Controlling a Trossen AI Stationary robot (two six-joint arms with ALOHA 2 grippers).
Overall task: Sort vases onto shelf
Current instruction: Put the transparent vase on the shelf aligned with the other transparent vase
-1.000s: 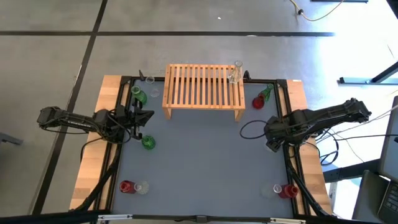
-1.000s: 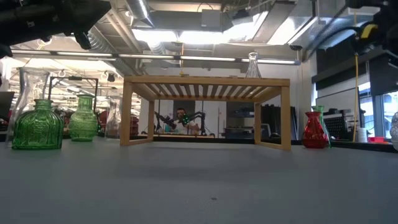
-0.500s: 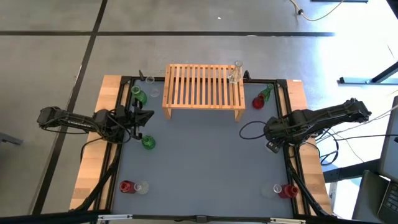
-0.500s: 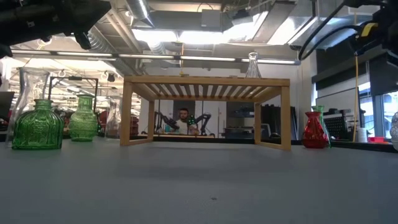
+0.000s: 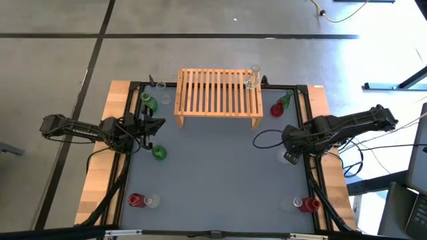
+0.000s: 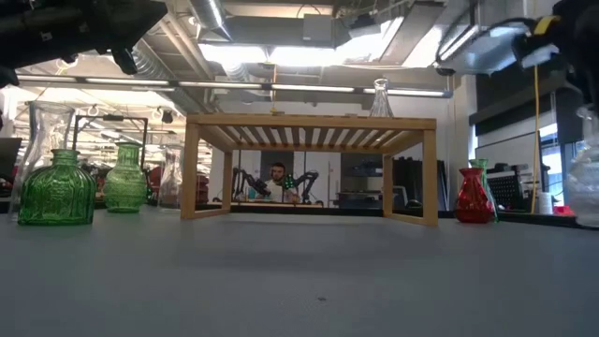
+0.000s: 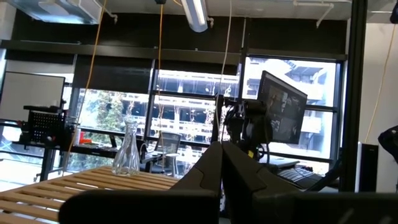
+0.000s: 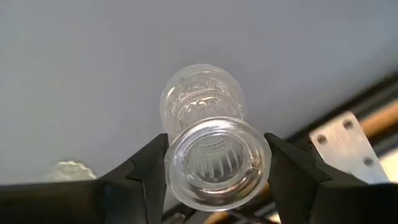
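Note:
My right gripper [image 8: 214, 171] points down at the table's right side and is shut on a clear ribbed glass vase [image 8: 202, 106], which also shows at the right edge of the low view [image 6: 586, 173]. My left gripper [image 7: 222, 152] waits shut above the table's left side [image 5: 159, 124]. The light-wood shelf [image 5: 219, 97] stands on its short legs at the far middle. A clear vase [image 5: 252, 79] stands upright on its far right corner. My right gripper pinches the clear vase just below its flared mouth [image 8: 214, 163], one finger [image 8: 149, 171] on each side of the neck. The fingers come from above, pointing down. The vase hangs upright below them. Whether its base is clear of the table I cannot tell.
Green vases [image 5: 159, 153] [image 5: 149, 104] and a clear one [image 5: 162, 87] stand at the left. A red [image 5: 277, 109] and a green vase [image 5: 287, 99] stand right of the shelf. Red-and-clear pairs stand near left [image 5: 135, 199] and near right [image 5: 309, 204].
My right gripper has shifted a little toward the table's middle, taking the clear vase along. In the low view the vase now reaches farther in from the right edge and shows more of itself. The left arm has kept still.

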